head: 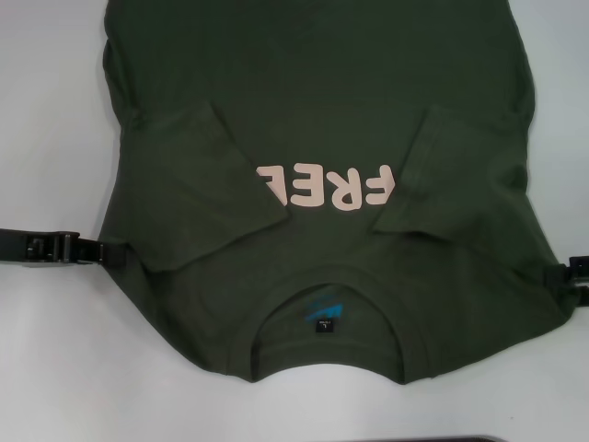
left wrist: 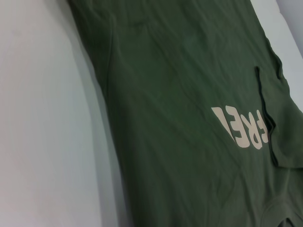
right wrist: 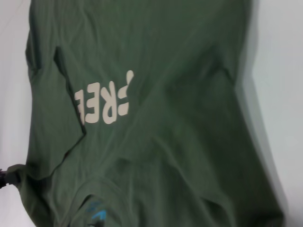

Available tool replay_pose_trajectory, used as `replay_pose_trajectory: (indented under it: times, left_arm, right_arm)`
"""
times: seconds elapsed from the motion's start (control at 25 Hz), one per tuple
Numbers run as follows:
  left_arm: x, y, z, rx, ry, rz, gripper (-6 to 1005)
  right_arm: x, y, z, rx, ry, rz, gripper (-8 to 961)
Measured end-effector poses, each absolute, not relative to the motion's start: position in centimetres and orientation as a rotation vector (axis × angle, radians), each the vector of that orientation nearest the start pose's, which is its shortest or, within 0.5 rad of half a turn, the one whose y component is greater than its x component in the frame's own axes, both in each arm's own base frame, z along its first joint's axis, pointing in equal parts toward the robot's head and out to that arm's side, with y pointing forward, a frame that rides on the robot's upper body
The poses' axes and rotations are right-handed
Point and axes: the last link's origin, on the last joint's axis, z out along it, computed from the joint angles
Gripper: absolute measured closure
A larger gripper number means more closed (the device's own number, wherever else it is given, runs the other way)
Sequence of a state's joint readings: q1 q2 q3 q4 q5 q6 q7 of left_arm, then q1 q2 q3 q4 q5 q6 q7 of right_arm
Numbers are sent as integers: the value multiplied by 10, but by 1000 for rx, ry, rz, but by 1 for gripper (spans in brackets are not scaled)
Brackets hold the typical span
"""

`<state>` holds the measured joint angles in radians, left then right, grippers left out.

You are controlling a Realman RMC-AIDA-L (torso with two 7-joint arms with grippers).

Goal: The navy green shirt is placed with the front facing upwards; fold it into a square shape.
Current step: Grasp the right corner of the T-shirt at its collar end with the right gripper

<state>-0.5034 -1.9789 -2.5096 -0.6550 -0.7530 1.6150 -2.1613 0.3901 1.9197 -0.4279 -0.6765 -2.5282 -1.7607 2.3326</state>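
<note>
Pale grey-white flat surface (head: 55, 110) carried everything seen; no containers showed in any view. Large dark olive-green cotton short-sleeved shirt (head: 313, 83) lay spread across the middle of the surface, front up, ribbed crew neck (head: 329, 276) nearest the robot with a blue and black inner label (head: 324, 311) showing inside the collar. Both sleeves lay folded inward over the chest: left sleeve (head: 198, 189) and right sleeve (head: 451, 175), the left one covering the end of the cream lettering (head: 327, 187), which read "FRE" upside down from the head view.

Left tool (head: 118, 253), black, sat low at the shirt's left edge near the shoulder, its fingers closed on the cloth. Right tool (head: 563, 276) sat at the shirt's right edge near the other shoulder, mostly cut off by the frame; finger state could not be told.
</note>
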Motion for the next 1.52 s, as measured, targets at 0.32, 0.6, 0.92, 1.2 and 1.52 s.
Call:
replay_pose_trajectory:
  times: [0.32,0.6,0.92,1.2,1.52]
  left_arm:
    - [-327,300,26,-2443,-1791,-254,964]
    - [-328,302,26,-2436,-1785,-252,964]
    - [-328,302,26,-2434,-1784,-254,964]
    - [-327,304,26,-2434,-1780,-261,964]
    - [-324,307,26,-2445,-1764,-258,964]
  right_arm:
    - [362,254,59,-2140,2182,298,79]
    - [354,262,55,-2182,2162,309,80]
    - [363,254,65,-2139,2177,309,80]
    - [374,239,72,-2090,2214,297,81]
    - [378,232,70,-2067,2229,295,82]
